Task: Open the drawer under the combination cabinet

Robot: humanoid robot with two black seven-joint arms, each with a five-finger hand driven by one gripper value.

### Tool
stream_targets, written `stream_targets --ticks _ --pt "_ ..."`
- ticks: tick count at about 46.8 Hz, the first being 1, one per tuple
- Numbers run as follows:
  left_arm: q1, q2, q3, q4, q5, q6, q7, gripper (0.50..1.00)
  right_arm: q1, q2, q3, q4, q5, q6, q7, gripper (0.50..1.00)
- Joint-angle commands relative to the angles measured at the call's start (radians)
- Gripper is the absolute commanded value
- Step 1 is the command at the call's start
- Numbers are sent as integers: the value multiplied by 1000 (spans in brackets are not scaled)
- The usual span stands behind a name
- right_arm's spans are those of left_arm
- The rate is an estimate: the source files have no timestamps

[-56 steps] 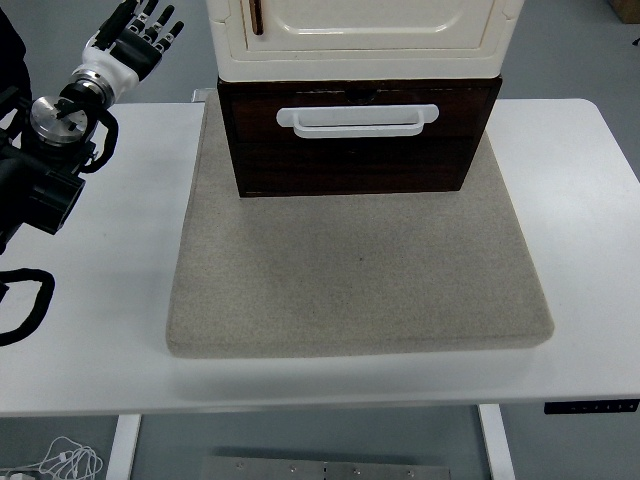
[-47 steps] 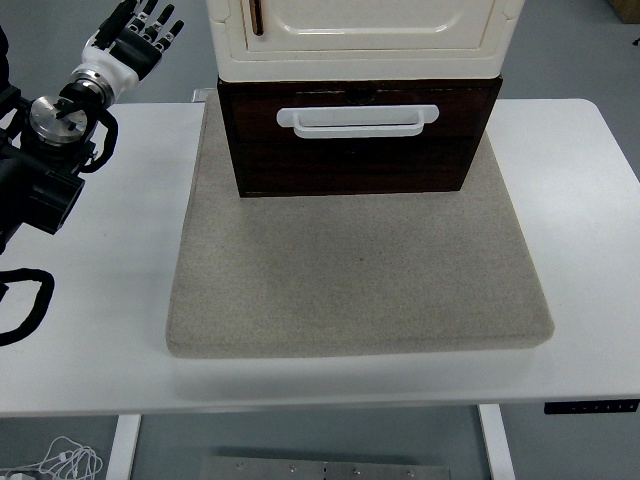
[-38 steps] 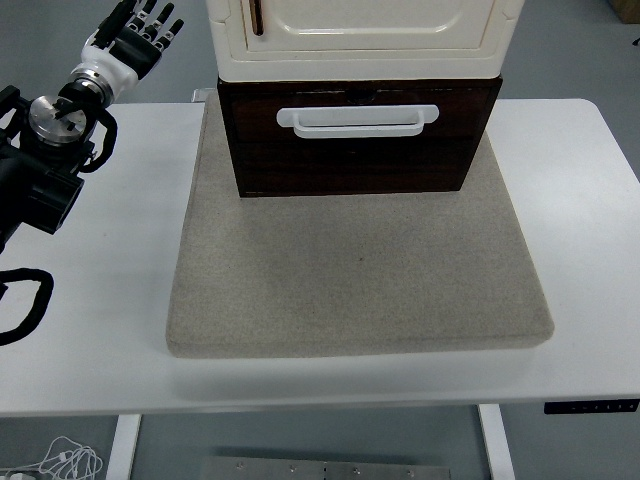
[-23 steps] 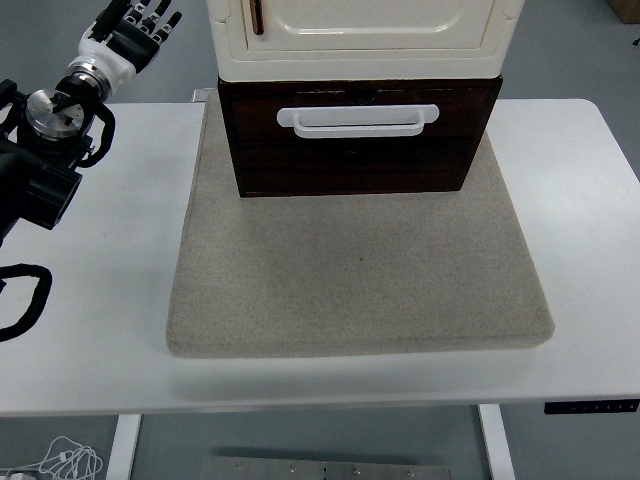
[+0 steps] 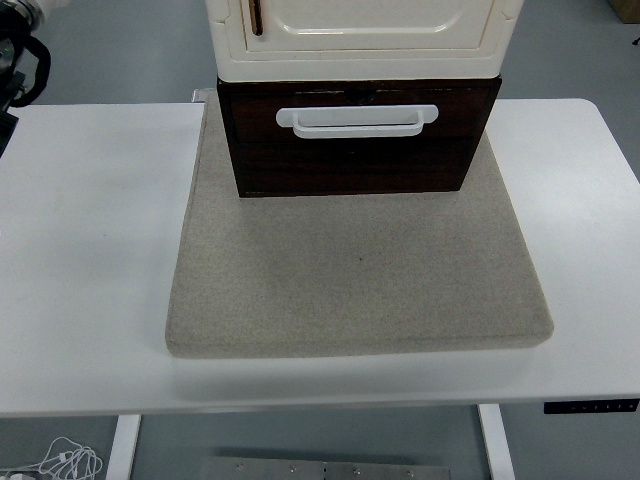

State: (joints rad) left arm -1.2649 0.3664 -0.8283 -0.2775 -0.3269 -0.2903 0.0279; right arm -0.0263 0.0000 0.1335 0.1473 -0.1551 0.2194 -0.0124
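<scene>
The combination cabinet stands at the back of the table: a cream upper part [image 5: 360, 45] with a door, and under it a dark brown drawer [image 5: 355, 160] with a white bar handle [image 5: 357, 119]. The drawer front looks pushed in, nearly level with the cream part above. Nothing touches the handle. Of my left arm only a black and white piece [image 5: 18, 55] shows in the top left corner, far from the drawer; its hand is beyond the picture's edge. My right arm is out of sight.
The cabinet rests on a grey felt mat [image 5: 360, 280] that reaches toward the near edge of the white table [image 5: 90, 250]. A control panel [image 5: 590, 406] sits on the table's front edge at the right. Cables lie on the floor at bottom left.
My left arm has pulled back up and to the left, from over the table's left side to the corner. Its hand has left the picture. The drawer has not moved.
</scene>
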Motion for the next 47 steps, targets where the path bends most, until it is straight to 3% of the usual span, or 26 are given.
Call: stream_targets --ticks 1,9,20,29,47 --pt "-36 26 0 -11 29 0 0 1000 0 0 0 0 0 0 0 926" --pt "-151 83 31 -25 78 -1 0 1000 0 0 0 0 0 0 0 926" --pt "-315 135 101 -129 147 6 0 1000 0 0 0 0 0 0 0 926" --pt "-378 181 129 -282 239 -3 0 1000 0 0 0 0 0 0 0 926" --pt "-396 221 141 -686 425 -1 17 1000 0 0 0 0 0 0 0 926"
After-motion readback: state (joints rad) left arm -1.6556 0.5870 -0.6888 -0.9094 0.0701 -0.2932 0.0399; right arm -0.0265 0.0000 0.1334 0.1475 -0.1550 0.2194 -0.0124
